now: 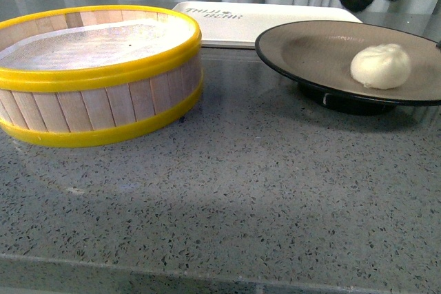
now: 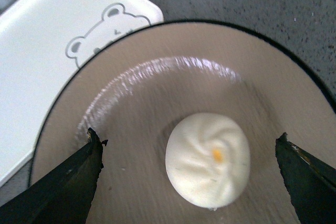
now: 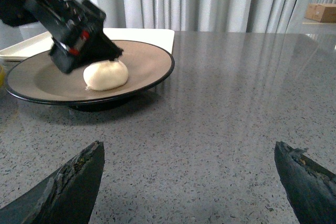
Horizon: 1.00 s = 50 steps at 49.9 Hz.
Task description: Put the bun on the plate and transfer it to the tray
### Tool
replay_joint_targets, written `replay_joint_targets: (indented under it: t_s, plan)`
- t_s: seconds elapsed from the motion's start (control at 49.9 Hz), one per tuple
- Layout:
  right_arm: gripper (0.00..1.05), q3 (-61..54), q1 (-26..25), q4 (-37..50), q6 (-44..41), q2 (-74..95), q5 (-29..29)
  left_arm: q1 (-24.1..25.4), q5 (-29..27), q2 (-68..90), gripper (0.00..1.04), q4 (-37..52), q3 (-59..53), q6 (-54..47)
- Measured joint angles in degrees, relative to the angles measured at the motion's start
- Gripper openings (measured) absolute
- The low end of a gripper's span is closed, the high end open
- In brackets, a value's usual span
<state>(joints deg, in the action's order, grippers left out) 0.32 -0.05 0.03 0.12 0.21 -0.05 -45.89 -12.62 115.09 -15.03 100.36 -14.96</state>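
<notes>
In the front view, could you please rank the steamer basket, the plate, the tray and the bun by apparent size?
1. Steamer basket, though it sits nearest the camera.
2. Plate, cropped at the right edge.
3. Tray, partly hidden behind both, so its rank is unsure.
4. Bun.

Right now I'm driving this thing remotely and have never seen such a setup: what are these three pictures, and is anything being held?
It is a two-armed robot. One picture looks forward from its body; the other two come from cameras on each wrist. On the speckled grey counter stand a yellow-rimmed steamer basket, a white tray with a bear drawing, and a brown plate carrying the bun. The left gripper hangs over the plate, its fingers spread wide on both sides of the bun without touching it. The right gripper is open above bare counter beside the plate. Nothing is held.
</notes>
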Motion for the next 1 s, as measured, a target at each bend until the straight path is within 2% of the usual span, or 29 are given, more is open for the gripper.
replay_joint_targets:
  t_s: [0.24,0.501,0.641,0.741,0.781,0.861,0.901,1.001]
  plan:
    - [0.96,0.0,0.0,0.0,0.0,0.0,0.0,3.7,3.0,-9.6,0.98,1.2,-3.6,1.5]
    - [0.96,0.0,0.0,0.0,0.0,0.0,0.0,12.0,7.3,-35.5,0.98,9.4,-25.2,3.3]
    - [0.96,0.0,0.0,0.0,0.0,0.0,0.0,21.6,12.5,-51.3,0.98,9.3,-38.8,4.0]
    - [0.96,0.0,0.0,0.0,0.0,0.0,0.0,31.7,18.4,-60.2,0.97,7.6,-47.9,3.2]
    - [0.96,0.0,0.0,0.0,0.0,0.0,0.0,35.4,12.3,-63.6,0.89,14.0,-53.2,6.4]
    - [0.96,0.0,0.0,0.0,0.0,0.0,0.0,43.9,12.2,-70.2,0.71,25.3,-64.4,11.5]
    - [0.96,0.0,0.0,0.0,0.0,0.0,0.0,45.6,11.4,-72.8,0.62,27.9,-69.2,12.8]
    - [0.96,0.0,0.0,0.0,0.0,0.0,-0.2,45.9,12.3,-75.8,0.46,29.9,-75.4,13.9]
